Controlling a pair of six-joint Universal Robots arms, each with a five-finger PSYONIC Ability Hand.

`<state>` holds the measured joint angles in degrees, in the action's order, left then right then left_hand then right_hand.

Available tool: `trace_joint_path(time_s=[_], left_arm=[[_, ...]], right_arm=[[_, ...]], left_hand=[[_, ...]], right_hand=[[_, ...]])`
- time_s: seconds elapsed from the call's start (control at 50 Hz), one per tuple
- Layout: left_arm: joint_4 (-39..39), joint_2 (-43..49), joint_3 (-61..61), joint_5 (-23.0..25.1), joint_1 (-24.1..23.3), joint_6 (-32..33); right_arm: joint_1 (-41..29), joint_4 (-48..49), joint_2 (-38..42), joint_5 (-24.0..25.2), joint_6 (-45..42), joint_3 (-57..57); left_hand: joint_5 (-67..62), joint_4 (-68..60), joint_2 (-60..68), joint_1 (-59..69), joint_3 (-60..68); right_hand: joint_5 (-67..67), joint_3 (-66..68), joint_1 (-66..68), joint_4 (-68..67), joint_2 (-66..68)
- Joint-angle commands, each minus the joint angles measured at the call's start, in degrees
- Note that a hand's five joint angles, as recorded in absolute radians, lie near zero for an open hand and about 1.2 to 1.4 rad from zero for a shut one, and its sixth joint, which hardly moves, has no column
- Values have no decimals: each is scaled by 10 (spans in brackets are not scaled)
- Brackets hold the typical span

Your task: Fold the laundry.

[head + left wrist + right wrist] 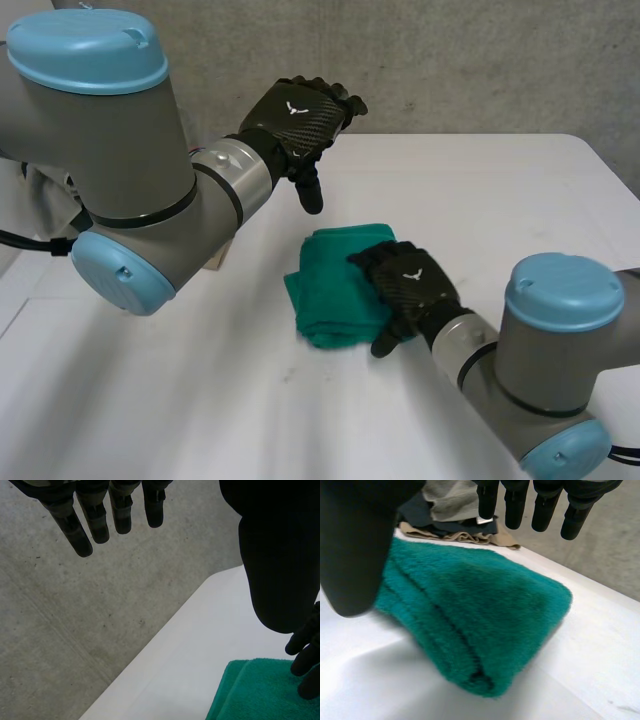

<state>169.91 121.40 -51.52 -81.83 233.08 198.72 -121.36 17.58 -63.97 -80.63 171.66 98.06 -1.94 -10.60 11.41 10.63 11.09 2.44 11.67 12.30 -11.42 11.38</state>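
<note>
Resting on the right side of the towel (335, 290), the right hand (410, 283) is open, its fingers loose and nearly straight, pinching nothing. From its own wrist, the fingers (515, 505) reach out over the towel's far edge and the thumb hangs down beside the towel. The left hand (300, 115) is held in the air beyond the towel, wide and empty, fingers straight. The towel is green and thick, already folded into a small bundle, and it lies about mid-desk (480, 190). A heap of other clothes (452, 502) waits past the towel at the desk's edge.

The fold looks done, so the risk lies in letting go. The plush cloth may cling to the palm, and a sideways drag could slide the top layer off and open the bundle. The fat rounded fold may also spring up once the weight lifts. A push could shove the towel into the heap.

Each hand carries a small white winged emblem (412, 274) on its back. No letters can be read, and the towel shows no label.
</note>
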Motion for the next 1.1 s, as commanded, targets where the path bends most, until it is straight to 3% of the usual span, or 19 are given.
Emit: trace_joint_path(time_s=[0.02, 0.3, 0.58, 0.62, 0.66, 0.68, 0.7, 0.9, 0.98, 1.1], left_arm=[[7, -1, -17, 5, 6, 4], [18, -17, -30, 17, 6, 9], [23, -22, -36, 17, 9, 9], [23, -22, -38, 17, 11, 8], [24, -21, -38, 17, 11, 8], [24, -21, -38, 18, 11, 8], [24, -21, -39, 18, 11, 8], [25, -27, -43, 23, 16, 8], [25, -34, -47, 24, 20, 7], [32, -38, -53, 25, 24, 4]], right_arm=[[64, -3, -34, -2, 66, 7], [71, -40, 10, 41, 100, 5], [56, 5, 89, 29, 76, -40], [53, 8, 104, 26, 69, -54], [53, 10, 114, 22, 64, -64], [52, 10, 123, 12, 60, -76], [52, 9, 126, 7, 59, -83], [87, 75, 121, -77, 69, -142], [129, 100, 151, -91, 66, -218], [212, 19, 248, -98, 64, -400]], left_hand=[[19, 6, -14, -6, -11], [19, 6, -14, -6, -11], [19, 6, -14, -6, -11], [19, 6, -14, -6, -11], [19, 6, -14, -6, -11], [19, 6, -14, -6, -11], [19, 6, -14, -6, -11], [19, 6, -14, -6, -11], [19, 6, -14, -6, -11], [19, 6, -14, -6, -11]], right_hand=[[-24, -17, -23, 14, -14], [-24, -17, -23, 14, -14], [14, 22, 16, -24, 25], [138, 146, 139, -148, 149], [343, 351, 344, -353, 354], [550, 558, 552, -561, 561], [674, 682, 676, -685, 685], [676, 683, 677, -686, 686], [676, 683, 677, -686, 686], [676, 683, 677, -686, 686]])
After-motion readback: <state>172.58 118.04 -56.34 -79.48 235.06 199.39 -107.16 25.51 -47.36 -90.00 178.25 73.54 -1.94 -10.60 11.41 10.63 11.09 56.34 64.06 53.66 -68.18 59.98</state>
